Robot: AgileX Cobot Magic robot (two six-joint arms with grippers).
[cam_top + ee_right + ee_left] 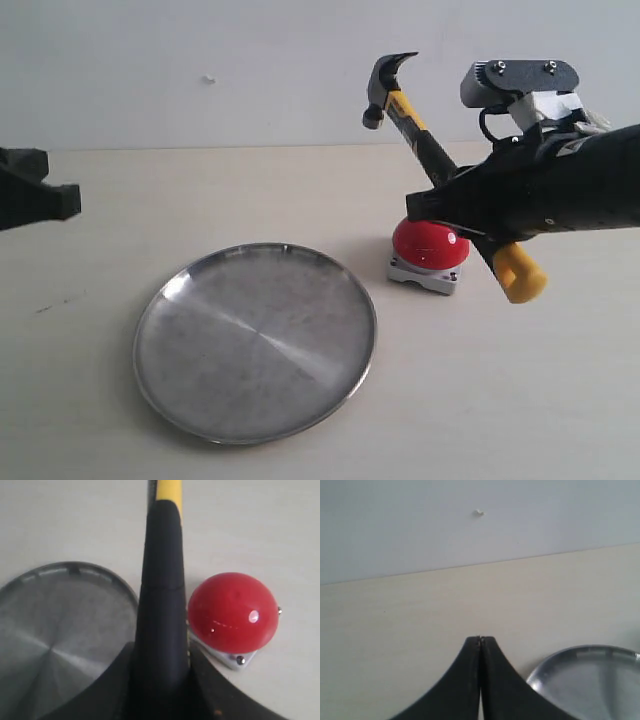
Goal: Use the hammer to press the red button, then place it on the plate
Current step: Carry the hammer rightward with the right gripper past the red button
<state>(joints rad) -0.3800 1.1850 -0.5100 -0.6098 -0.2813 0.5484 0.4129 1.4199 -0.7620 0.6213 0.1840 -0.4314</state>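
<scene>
So: right gripper (450, 200) is clamped on the black grip of the hammer (418, 130), jaws tight on both sides of the handle in the right wrist view. The handle slants up and away, with the hammer head (386, 85) high in the air and the yellow butt end low. Red button (430, 243) sits on the table (560, 400) just below the gripper in the exterior view. It's near the right side of the plate (255, 340), not touching it. No hammer-to-button contact visible.

Left gripper (35, 195) is at the far left edge, jaws pressed together on nothing, well apart from everything.

Read: press step is in hand; can't tell from this whether it's done. Placement not yet done, nothing lies on the plate.

How to do it well (judgement):
- Wrist view shows the handle running beside the dome, between button and plate, not over it, and the head overshoots the button. It needs a shift back and sideways so the head face lands on the dome, not the handle or the jaws.
- Come straight down on the top of the dome. It's glossy and curved, so an off-centre touch will likely skid off.
- The small grey base may not be fixed down. A slanted push could slide it.
- Press slow, no swing. The grip is far from the head, so the hammer may pivot in the jaws under load.
</scene>
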